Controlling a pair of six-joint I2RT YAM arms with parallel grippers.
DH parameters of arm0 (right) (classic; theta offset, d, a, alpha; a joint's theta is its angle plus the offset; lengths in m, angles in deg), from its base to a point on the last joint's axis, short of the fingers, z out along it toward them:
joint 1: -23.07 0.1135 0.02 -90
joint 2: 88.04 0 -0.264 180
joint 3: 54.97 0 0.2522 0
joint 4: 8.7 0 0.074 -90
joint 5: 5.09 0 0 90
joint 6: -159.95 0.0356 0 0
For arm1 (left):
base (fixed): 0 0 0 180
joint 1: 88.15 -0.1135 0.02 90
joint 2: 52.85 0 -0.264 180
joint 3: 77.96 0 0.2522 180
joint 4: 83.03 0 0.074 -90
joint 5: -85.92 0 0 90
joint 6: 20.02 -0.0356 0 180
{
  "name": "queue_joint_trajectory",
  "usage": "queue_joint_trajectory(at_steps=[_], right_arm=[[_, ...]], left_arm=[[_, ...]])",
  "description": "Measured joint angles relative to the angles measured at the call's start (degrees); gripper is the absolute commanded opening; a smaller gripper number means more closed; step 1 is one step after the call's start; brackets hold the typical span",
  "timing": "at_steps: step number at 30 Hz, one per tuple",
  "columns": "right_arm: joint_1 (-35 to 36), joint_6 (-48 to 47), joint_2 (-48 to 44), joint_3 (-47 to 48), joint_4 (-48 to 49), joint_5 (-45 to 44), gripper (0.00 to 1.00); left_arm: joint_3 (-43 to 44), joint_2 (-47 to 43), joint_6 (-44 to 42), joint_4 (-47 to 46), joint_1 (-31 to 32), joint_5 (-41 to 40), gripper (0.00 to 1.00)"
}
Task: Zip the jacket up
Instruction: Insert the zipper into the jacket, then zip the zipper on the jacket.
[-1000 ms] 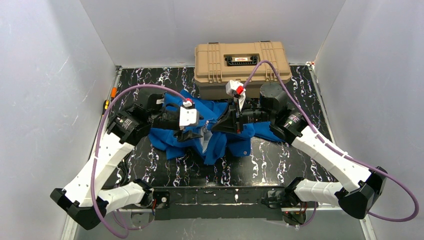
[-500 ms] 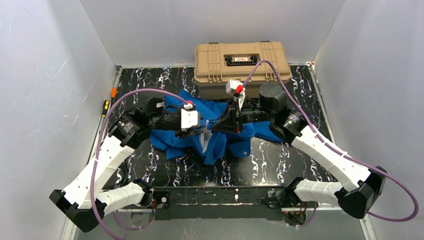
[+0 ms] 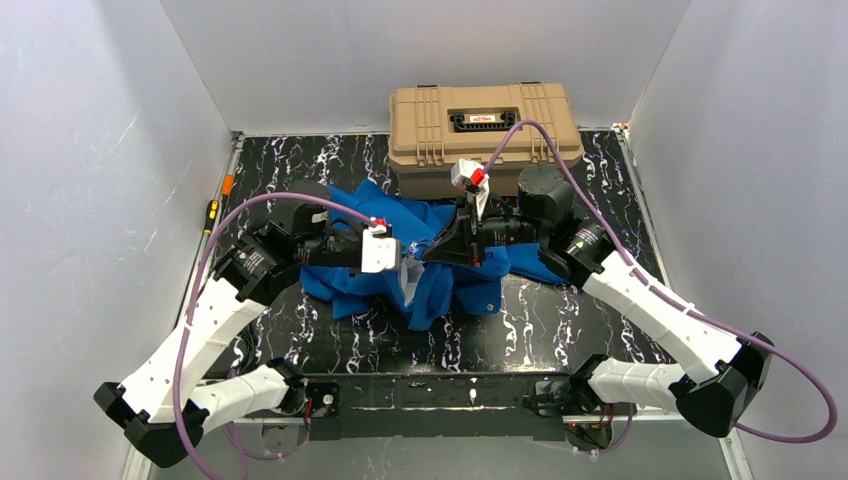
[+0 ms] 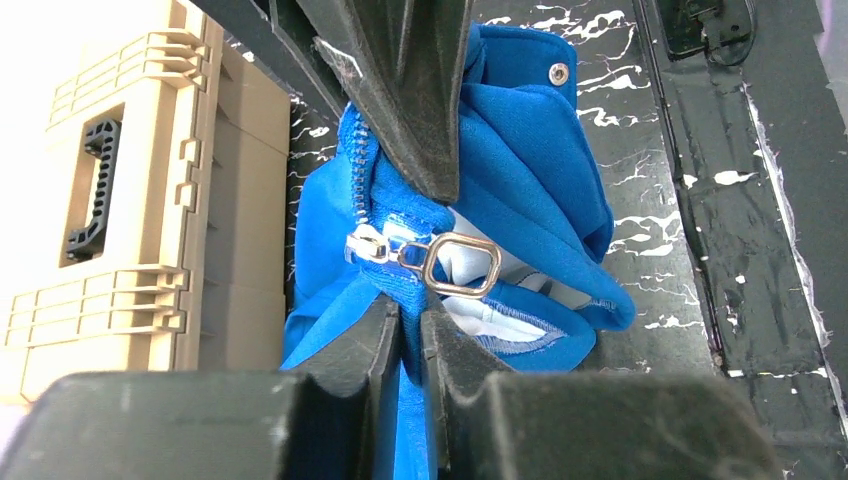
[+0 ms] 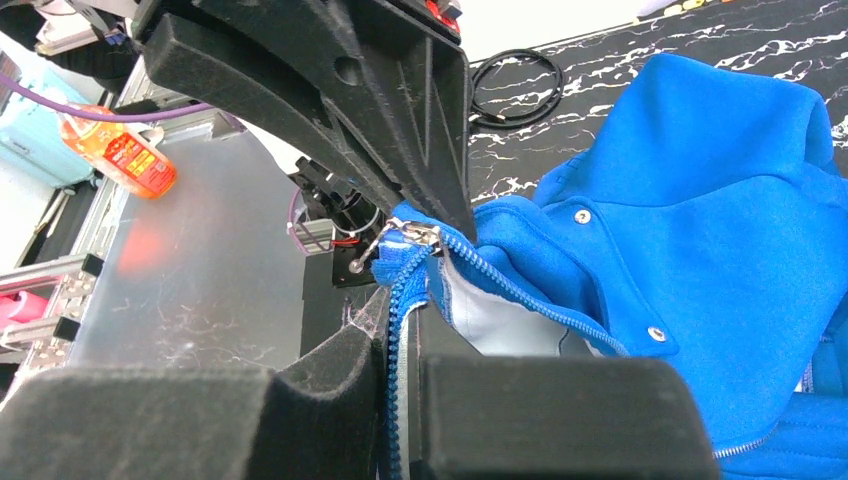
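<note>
The blue jacket (image 3: 450,280) lies crumpled mid-table, its grey-white lining (image 4: 480,300) showing. My left gripper (image 4: 410,315) is shut on a fold of blue fabric just below the silver zipper slider (image 4: 372,246) and its square pull ring (image 4: 462,266). My right gripper (image 5: 402,320) is shut on the jacket's blue zipper tape (image 5: 398,330), right under the slider (image 5: 412,236). The two grippers meet nose to nose over the jacket, left gripper (image 3: 402,262) and right gripper (image 3: 432,250). Open zipper teeth (image 5: 520,290) run off toward the snaps (image 5: 655,333).
A tan hard case (image 3: 485,122) stands at the back, just behind the jacket. A screwdriver (image 3: 212,210) lies at the table's left edge. White walls close in three sides. An orange bottle (image 5: 120,155) sits off beyond the table, and a black cable loop (image 5: 515,75) lies on it.
My left gripper has moved right and slightly down onto the jacket's front edge and closed on the fabric by the slider. The right gripper has kept still and kept its hold.
</note>
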Motion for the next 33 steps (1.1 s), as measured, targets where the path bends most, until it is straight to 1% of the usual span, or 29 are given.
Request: queue_joint_trajectory(at_steps=[3,7,11,14,18,20,24,26,27,32,33], right_arm=[[0.0,0.22,0.17,0.07,-0.55,-0.81,0.02],[-0.11,0.61,0.79,0.17,-0.85,-2.16,0.17],[-0.22,1.36,1.84,0.39,-0.87,-3.23,0.26],[-0.22,2.16,2.73,0.42,-1.09,-3.52,0.36],[-0.26,2.51,3.67,0.72,-2.86,-3.89,0.42],[-0.31,2.29,3.93,1.09,-4.37,-4.66,0.48],[-0.31,1.36,4.13,2.84,-7.82,-6.6,0.53],[-0.31,0.66,4.13,3.58,-8.9,-7.54,0.62],[-0.31,0.2,4.13,3.8,-9.44,-8.0,0.64],[-0.31,-3.85,3.96,3.91,-13.31,-10.71,0.69],[-0.31,-4.68,3.65,3.85,-13.97,-11.45,0.78]], left_arm=[[-0.15,-0.46,-0.63,0.09,0.17,-0.15,0.0],[-0.15,-0.72,-0.83,0.24,0.33,-0.46,0.0],[-1.05,-0.72,0.07,0.02,0.33,-0.59,0.0],[-2.56,-0.55,0.24,-0.13,0.37,-0.61,0.0],[-4.26,0.22,-0.02,-0.15,0.42,-1.66,0.0],[-4.74,1.09,-0.09,-0.11,0.44,-2.27,0.0],[-4.83,3.21,0.2,0.11,0.55,-2.54,0.0],[-4.83,3.93,0.61,0.39,0.61,-2.34,0.0],[-4.83,4.39,1.07,0.66,0.63,-1.95,0.0],[-4.83,6.67,4.04,1.73,0.5,0.55,0.0],[-4.83,6.97,4.76,1.79,0.35,1.09,0.0]])
